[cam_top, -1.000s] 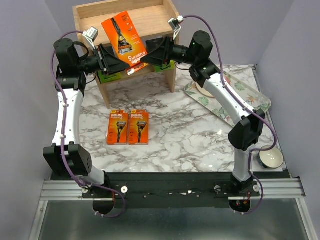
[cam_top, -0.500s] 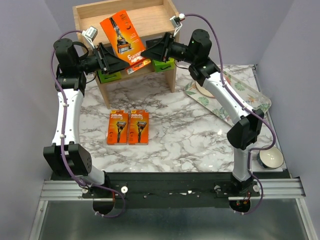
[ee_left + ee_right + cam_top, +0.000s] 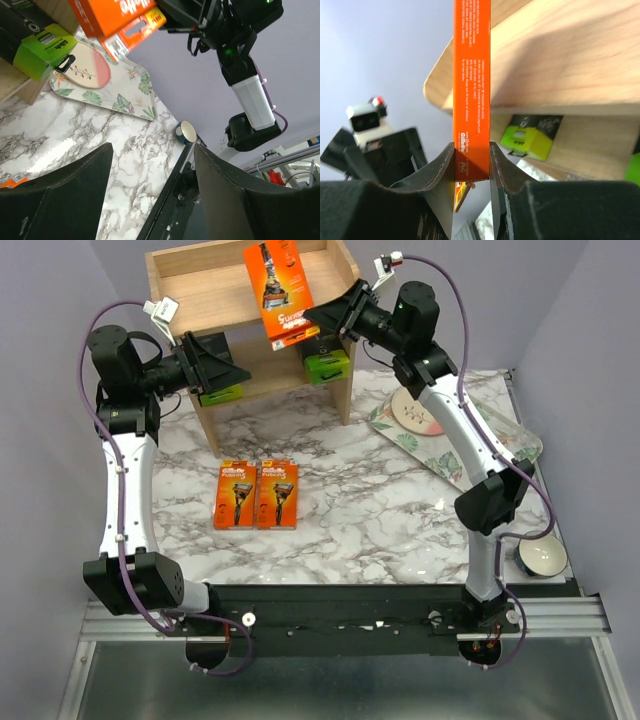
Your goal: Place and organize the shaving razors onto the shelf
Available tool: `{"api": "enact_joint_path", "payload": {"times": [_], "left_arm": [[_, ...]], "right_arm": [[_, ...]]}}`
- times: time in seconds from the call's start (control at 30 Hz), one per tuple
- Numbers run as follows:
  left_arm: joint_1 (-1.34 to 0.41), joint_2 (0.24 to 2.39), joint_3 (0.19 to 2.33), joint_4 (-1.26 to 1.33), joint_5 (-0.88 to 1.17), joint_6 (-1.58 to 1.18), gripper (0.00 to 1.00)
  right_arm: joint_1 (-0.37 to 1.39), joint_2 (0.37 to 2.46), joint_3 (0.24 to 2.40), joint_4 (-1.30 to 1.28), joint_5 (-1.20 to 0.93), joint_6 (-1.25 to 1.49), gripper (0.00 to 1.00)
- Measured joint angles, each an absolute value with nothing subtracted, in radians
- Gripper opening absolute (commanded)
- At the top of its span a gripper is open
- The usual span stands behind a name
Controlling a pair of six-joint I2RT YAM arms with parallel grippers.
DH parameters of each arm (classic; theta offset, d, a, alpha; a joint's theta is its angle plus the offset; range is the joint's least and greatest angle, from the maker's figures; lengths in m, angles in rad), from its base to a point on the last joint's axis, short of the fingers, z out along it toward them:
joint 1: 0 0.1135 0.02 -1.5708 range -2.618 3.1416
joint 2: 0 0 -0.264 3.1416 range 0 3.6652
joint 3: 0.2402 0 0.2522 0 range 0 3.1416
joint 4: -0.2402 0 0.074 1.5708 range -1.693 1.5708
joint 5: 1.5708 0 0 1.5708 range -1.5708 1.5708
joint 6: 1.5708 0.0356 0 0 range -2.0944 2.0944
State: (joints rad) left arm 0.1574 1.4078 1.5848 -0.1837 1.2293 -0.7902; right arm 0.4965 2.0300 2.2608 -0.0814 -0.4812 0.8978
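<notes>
While right tool (image 3: 471,156) pinches flat bright-orange razor pack (image 3: 280,285) above shelf (image 3: 205,288), left tool (image 3: 152,152) spread

L wrist: orange pack (image 3: 116,15) blurry, cut by frame top; dark, lime-ended packs (image 3: 327,367) half-hidden under shelf (image 3: 210,285) top.

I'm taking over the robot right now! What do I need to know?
The right hand is shut on one orange razor pack, held over the shelf's top tier, not released.
The left hand is open and empty, near the lower tier.
Done: two dark packs with lime-green ends sit on the lower tier.
Left: set the held pack down, then shelve the two orange packs lying side by side on the marble table.
</notes>
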Motion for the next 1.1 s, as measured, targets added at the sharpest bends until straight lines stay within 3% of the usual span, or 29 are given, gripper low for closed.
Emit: {"api": "enact_joint_path", "payload": {"times": [0.1,0.13,0.2,0.33,0.6,0.77,1.1], "left_arm": [[0.160,1.386,1.572,-0.201,1.229,-0.763,0.75],[0.160,1.382,1.568,-0.211,1.229,-0.752,0.75],[0.160,1.381,1.565,-0.228,1.229,-0.737,0.75],[0.160,1.381,1.555,-0.264,1.223,-0.707,0.76],[0.160,1.379,1.517,-0.274,1.220,-0.697,0.76],[0.160,1.379,1.481,-0.260,1.218,-0.709,0.76],[0.160,1.379,1.464,-0.208,1.216,-0.736,0.76]], "right_arm": [[0.479,2.051,2.308,-0.101,-0.441,0.902,0.33],[0.469,2.065,2.327,-0.104,-0.426,0.902,0.60],[0.459,2.089,2.361,-0.111,-0.403,0.905,0.76],[0.446,2.117,2.389,-0.120,-0.377,0.907,0.82],[0.418,2.106,2.375,-0.131,-0.378,0.924,0.82],[0.391,2.047,2.271,-0.144,-0.387,0.944,0.65],[0.400,1.961,2.170,-0.178,-0.421,1.024,0.63]]}}
